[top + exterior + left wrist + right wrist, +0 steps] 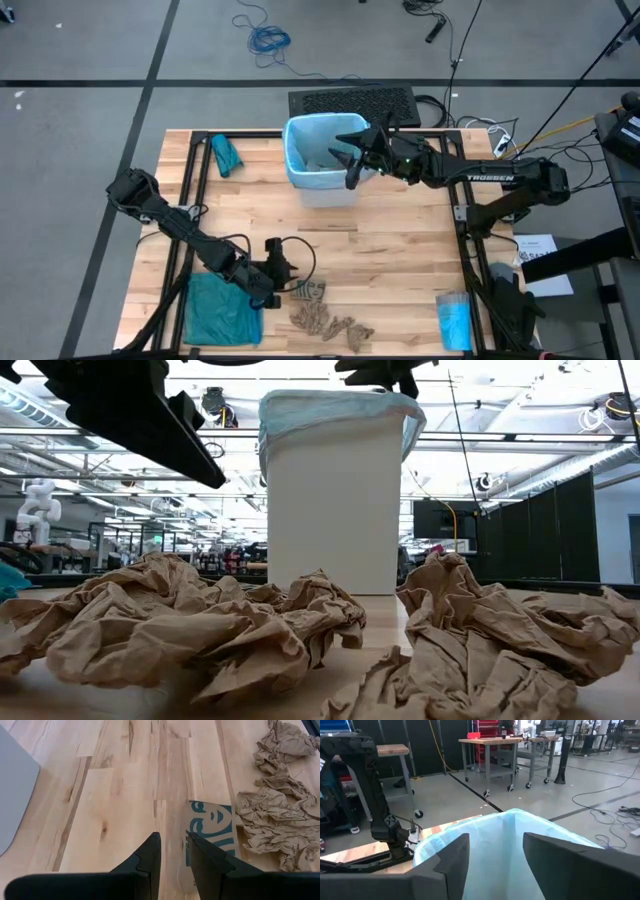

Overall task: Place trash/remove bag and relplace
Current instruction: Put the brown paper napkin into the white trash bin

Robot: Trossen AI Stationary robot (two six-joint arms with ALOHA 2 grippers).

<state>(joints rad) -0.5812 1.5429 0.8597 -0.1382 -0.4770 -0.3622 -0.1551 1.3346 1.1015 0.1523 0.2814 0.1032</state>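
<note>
A white bin (330, 190) lined with the pale blue bag (300, 135) stands at the table's far middle, and its rim shows in the right wrist view (520, 850). My right gripper (347, 160) hangs open and level over the bin's mouth (495, 845), touching nothing. The trash, a heap of crumpled brown paper (330, 322), lies at the near edge. My left gripper (290, 268) slants down just left of it, with a narrow gap between its fingers (174, 837). It hangs over a flat brown paper with a green logo (210, 827).
A darker teal-green bag (222, 310) lies at the near left under the left arm, and a teal bundle (226, 155) sits at the far left. A small folded blue packet (455, 320) is at the near right. A black frame rail (190, 200) borders the wooden top.
</note>
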